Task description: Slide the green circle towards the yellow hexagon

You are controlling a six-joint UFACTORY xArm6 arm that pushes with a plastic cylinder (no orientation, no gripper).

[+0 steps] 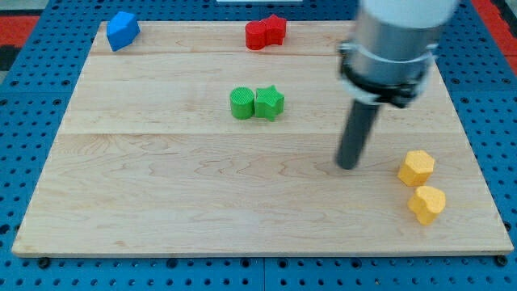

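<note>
The green circle point(241, 103) lies on the wooden board point(161, 186) a little above the middle, touching a green star point(270, 103) on its right side. The yellow hexagon point(416, 167) sits near the view's right edge of the board. My tip point(348, 166) is moving low over the board, to the left of the yellow hexagon, apart from it, and well to the lower right of the green circle and green star. The rod rises to the arm's grey body point(396, 40) at the view's top right.
A yellow heart-like block point(426, 204) lies just below the yellow hexagon. A red circle point(257, 35) and red star point(276, 29) touch at the view's top middle. A blue block point(123, 31) sits at the top left corner. Blue pegboard point(24, 97) surrounds the board.
</note>
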